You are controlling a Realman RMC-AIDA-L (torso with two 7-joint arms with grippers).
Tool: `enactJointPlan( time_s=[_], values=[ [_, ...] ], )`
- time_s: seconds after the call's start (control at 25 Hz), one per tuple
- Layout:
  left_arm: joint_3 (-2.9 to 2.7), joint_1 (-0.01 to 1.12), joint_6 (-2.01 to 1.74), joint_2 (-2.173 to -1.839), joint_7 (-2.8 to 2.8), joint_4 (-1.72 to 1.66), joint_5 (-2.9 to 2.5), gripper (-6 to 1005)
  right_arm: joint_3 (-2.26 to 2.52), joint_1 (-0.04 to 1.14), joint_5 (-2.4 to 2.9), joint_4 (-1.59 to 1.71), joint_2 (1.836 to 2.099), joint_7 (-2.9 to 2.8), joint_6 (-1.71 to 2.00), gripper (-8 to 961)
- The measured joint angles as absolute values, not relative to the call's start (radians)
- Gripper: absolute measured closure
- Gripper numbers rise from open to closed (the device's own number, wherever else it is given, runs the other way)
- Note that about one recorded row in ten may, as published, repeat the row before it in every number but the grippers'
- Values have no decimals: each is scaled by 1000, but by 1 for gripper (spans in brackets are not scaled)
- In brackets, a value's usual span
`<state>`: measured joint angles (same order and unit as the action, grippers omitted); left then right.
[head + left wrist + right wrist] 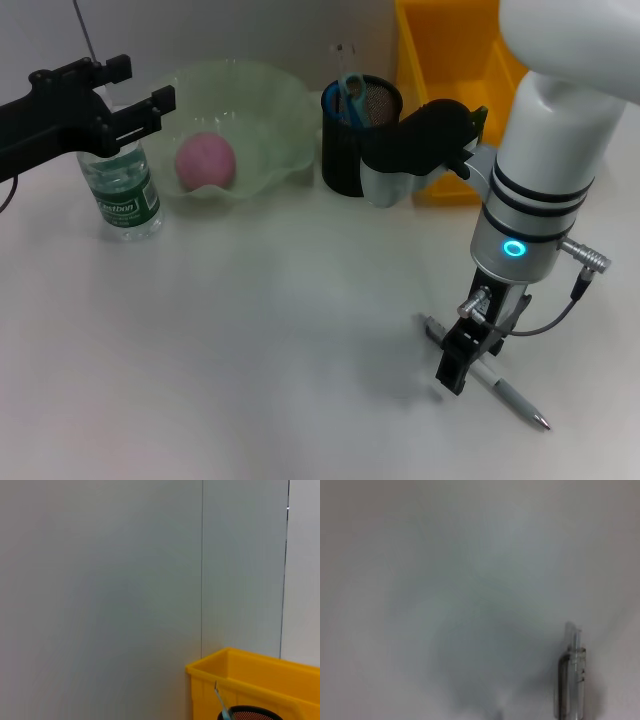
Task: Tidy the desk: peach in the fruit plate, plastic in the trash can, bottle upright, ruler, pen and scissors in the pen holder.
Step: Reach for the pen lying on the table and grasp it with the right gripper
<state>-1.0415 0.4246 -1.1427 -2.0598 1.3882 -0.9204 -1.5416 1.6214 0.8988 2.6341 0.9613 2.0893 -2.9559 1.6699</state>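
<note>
Upright bottle [121,190] — green label, lettering unreadable — beside left gripper [150,110]

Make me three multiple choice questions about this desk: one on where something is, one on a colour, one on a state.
1. Where is the peach?
A. In the fruit plate
B. In the pen holder
C. Beside the pen

2. What colour is the bin behind the pen holder?
A. Green
B. Yellow
C. Red

3. How is the bottle standing?
A. Lying flat
B. Upside down
C. Upright

Answers: 1 A, the pink fruit sits inside the pale green dish. 2 B, its walls are yellow. 3 C, it stands on its base under the left gripper.
</note>
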Motion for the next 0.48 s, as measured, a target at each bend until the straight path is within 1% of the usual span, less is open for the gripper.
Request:
enactJointPlan(
  time_s=[0.48],
  values=[
    [-1042,425,-1143,-2060,1387,-920,-1542,336,1643,911,2637,931,2089,-2956,1649,320]
  ],
)
